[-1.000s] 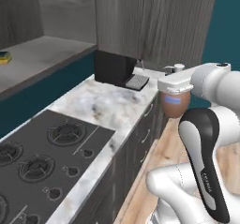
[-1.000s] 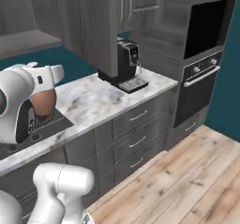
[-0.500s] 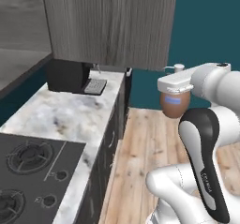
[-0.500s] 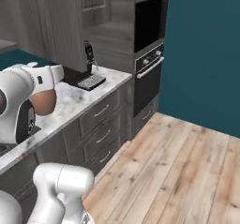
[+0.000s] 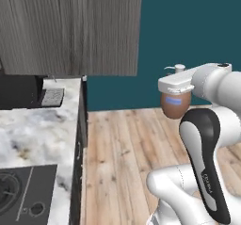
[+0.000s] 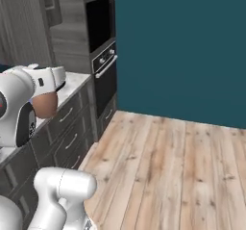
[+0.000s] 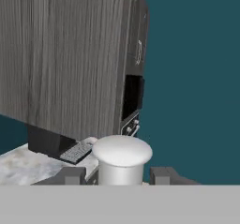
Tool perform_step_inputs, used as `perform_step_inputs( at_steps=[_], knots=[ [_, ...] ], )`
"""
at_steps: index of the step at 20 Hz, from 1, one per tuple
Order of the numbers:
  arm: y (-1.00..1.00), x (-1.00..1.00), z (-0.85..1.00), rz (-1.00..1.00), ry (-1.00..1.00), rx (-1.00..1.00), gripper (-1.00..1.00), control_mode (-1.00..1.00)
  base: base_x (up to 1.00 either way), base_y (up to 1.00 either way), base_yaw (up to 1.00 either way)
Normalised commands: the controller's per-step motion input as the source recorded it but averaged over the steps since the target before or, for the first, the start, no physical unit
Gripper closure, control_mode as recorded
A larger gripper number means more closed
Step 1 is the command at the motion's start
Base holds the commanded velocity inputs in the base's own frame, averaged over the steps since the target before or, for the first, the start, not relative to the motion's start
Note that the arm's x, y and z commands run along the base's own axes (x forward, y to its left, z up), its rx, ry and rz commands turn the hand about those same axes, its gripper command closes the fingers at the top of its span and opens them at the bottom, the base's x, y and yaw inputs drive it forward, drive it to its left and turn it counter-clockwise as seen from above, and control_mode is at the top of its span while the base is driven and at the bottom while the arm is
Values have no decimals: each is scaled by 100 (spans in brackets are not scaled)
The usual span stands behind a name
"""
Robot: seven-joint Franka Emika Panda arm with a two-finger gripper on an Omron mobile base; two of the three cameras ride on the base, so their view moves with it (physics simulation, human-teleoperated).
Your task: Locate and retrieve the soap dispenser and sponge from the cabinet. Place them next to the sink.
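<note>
hand (image 7: 117, 175): pinching soap dispenser (image 5: 175, 104) at its neck, held upright | bottle body hangs below hand, over wood floor (image 5: 127, 144) | marble desk (image 5: 33, 125), coffee machine (image 5: 21, 91) off to hand's left

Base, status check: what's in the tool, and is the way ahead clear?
Tool shut on soap dispenser. Bottle upright, carried off the counter. Open wood floor ahead.

White rounded arm (image 5: 207, 139), black joint panels, faint lettering.
</note>
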Motion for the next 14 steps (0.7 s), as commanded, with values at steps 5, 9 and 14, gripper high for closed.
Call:
perform_step_inputs(
  at_steps=[5,9,14],
  knots=[
    [0,0,0,0,0,0,100,100,0,-7,-48],
    [0,0,0,0,0,0,100,100,0,-5,-49],
    [0,0,0,0,0,0,100,100,0,-6,-49]
  ],
)
